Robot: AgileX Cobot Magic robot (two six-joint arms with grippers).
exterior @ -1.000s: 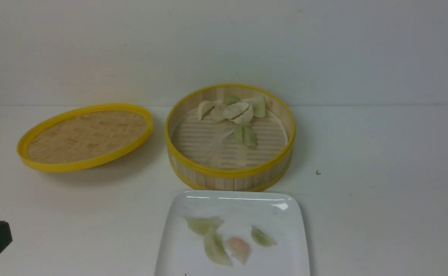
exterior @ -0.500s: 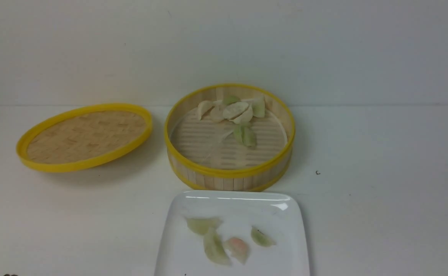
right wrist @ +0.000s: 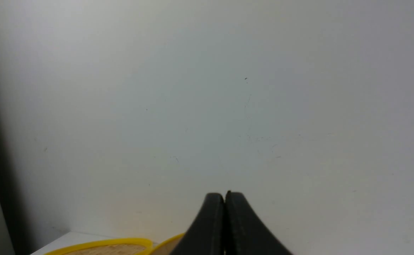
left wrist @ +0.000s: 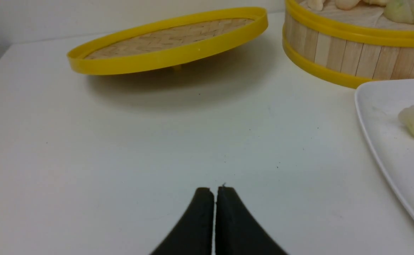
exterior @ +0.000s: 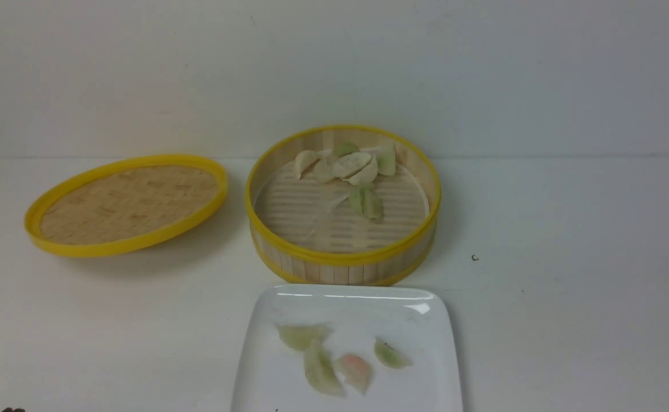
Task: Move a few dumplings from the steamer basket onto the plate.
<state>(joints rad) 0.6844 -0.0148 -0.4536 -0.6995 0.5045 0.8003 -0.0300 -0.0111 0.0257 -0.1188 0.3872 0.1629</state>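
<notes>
The round bamboo steamer basket [exterior: 340, 269] stands mid-table with several cream and pale green dumplings [exterior: 352, 165] bunched at its far side. In front of it lies the white plate [exterior: 345, 306], holding several dumplings: pale green ones [exterior: 320, 372] and a pinkish one [exterior: 356, 371]. My left gripper [left wrist: 215, 189] is shut and empty, low over bare table left of the plate [left wrist: 387, 152], and the basket wall [left wrist: 348, 56] shows beyond. My right gripper [right wrist: 225, 194] is shut and empty, raised and facing the wall. Neither gripper shows clearly in the front view.
The flat woven lid with a yellow rim [exterior: 125, 203] rests tilted on the table left of the basket, also seen as the lid [left wrist: 168, 39] ahead of my left gripper. A grey wall runs behind the table. A small dark speck [exterior: 474, 258] marks the table to the right.
The dark tip of my left gripper, seen at the front view's lower left a second ago, has dropped out of that view. Dumplings, basket and plate have not moved.
</notes>
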